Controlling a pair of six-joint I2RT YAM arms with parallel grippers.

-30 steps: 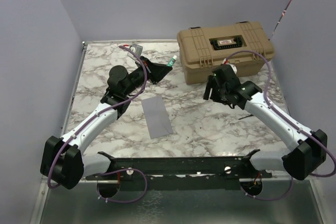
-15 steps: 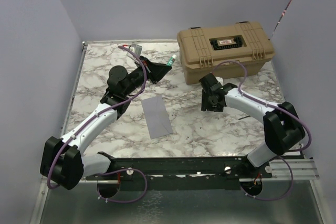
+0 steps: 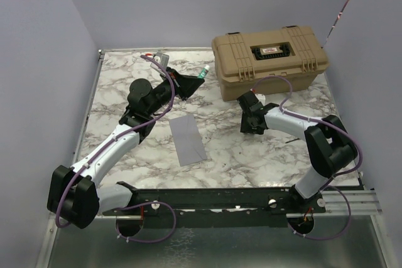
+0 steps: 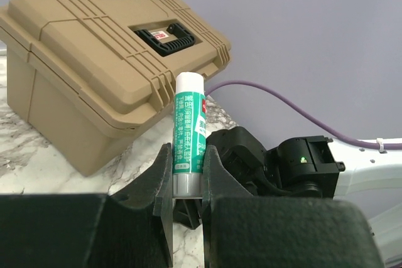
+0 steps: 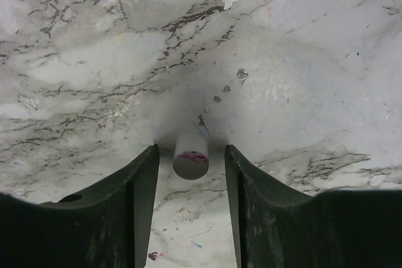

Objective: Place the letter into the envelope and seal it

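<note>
The blue-grey envelope (image 3: 187,139) lies flat on the marble table (image 3: 220,149), flap shut, between the two arms. The letter is out of view. My left gripper (image 3: 191,83) is raised at the back left and shut on a green-and-white glue stick (image 4: 188,127), which points at the toolbox. My right gripper (image 3: 251,123) points down at the table right of the envelope. In the right wrist view a small white cap (image 5: 190,156) stands on the marble between the fingers of the right gripper (image 5: 191,150), with a gap on each side, so the jaws are open.
A tan toolbox (image 3: 269,58) with its lid closed stands at the back right, just behind the right gripper. Purple cables loop over both arms. The black frame (image 3: 213,196) of the arm bases runs along the near edge.
The right arm folded and brought its gripper down and slightly left onto the table over the white cap, its jaws narrowing. The left arm and the glue stick have stayed put.
</note>
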